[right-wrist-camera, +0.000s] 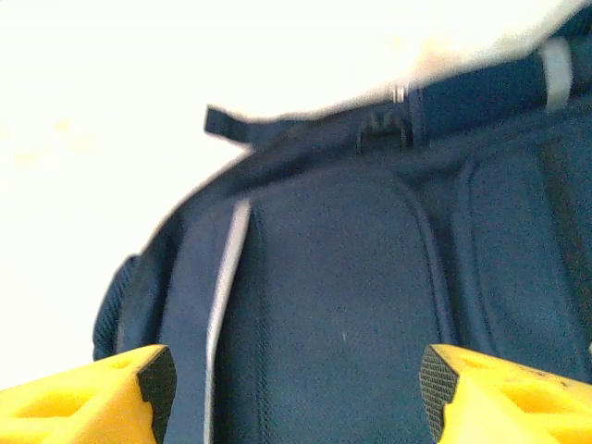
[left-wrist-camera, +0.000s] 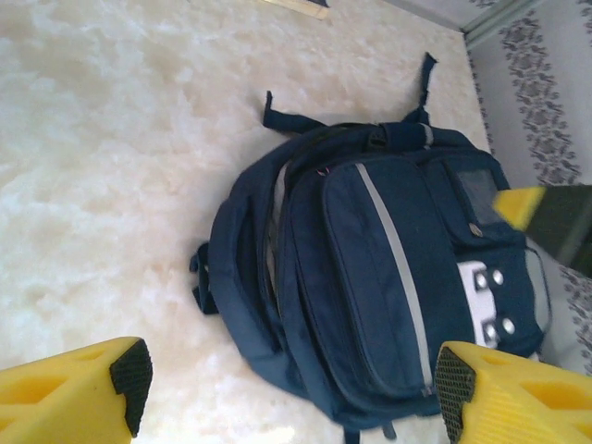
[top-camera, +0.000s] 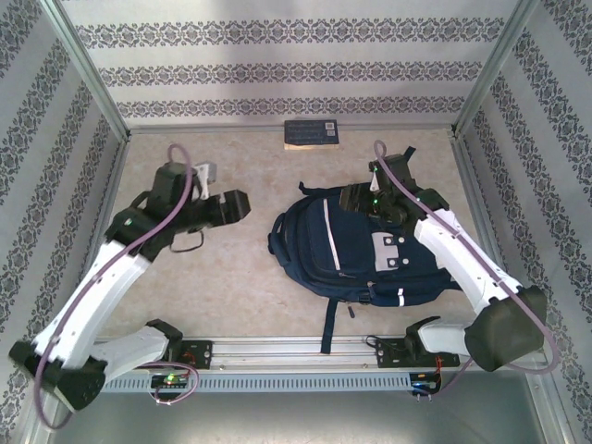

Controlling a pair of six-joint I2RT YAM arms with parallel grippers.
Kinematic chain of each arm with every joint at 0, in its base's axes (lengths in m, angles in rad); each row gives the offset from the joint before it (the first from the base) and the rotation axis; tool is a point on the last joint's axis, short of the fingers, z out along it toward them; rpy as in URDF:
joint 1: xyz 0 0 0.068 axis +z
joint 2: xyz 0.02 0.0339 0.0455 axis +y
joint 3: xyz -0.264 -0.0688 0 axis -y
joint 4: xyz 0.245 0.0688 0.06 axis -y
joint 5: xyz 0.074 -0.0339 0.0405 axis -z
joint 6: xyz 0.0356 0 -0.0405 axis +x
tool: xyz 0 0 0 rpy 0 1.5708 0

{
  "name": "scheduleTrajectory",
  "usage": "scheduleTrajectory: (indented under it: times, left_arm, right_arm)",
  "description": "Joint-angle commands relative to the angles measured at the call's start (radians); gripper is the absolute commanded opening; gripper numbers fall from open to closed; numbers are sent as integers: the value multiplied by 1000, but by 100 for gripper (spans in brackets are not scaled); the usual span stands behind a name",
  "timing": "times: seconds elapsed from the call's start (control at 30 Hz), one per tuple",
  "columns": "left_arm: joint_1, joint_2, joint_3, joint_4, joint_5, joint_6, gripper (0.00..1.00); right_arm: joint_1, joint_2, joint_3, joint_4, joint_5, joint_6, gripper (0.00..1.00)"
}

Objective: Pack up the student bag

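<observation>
Patterned walls [top-camera: 277,65], beige marbled tabletop [top-camera: 250,277]

Bag: the student bag [top-camera: 356,250] lies flat on the table [top-camera: 231,277], right of the middle.
Strap: one strap [top-camera: 328,324] runs from the bag toward the rail [top-camera: 296,350] at the near edge.
Card: a flat card [top-camera: 311,132] lies behind the bag, by the back wall [top-camera: 296,74].
Left gripper: the left gripper [top-camera: 236,205] is left of the bag, apart from it.
Right gripper: the right gripper [top-camera: 370,199] is over the bag's far end.

Even, bright light; soft shadows throughout. Right wrist view: bag [right-wrist-camera: 333,296] blurred, table [right-wrist-camera: 92,83] washed out white.
</observation>
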Motion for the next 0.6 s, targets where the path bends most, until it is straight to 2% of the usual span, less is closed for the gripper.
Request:
scheduleTrajectory:
  times: [0.0,0.13,0.23,0.3,0.4,0.47,0.57]
  left_arm:
    - [36,98,37,182,11,-32,82]
    - [62,207,49,302,66,-96,82]
    - [76,246,35,350,97,-106,82]
    - [88,277,32,383,94,-99,82]
    - [120,388,81,451,80,-126,82]
    - [131,493,147,487,67,-154,82]
    - [139,678,282,501,143,-182,80]
  right_arm:
    - [-28,68,79,80,27,-36,70]
    - [-89,280,210,170,-128,18,59]
    - [-137,472,347,231,-261,93,47]
    - [-162,592,431,268,-303,142,43]
    - [-196,747,566,292,-336,206,41]
    - [-210,851,680,278,-350,215,46]
    - [-229,1018,915,179,-369,197,52]
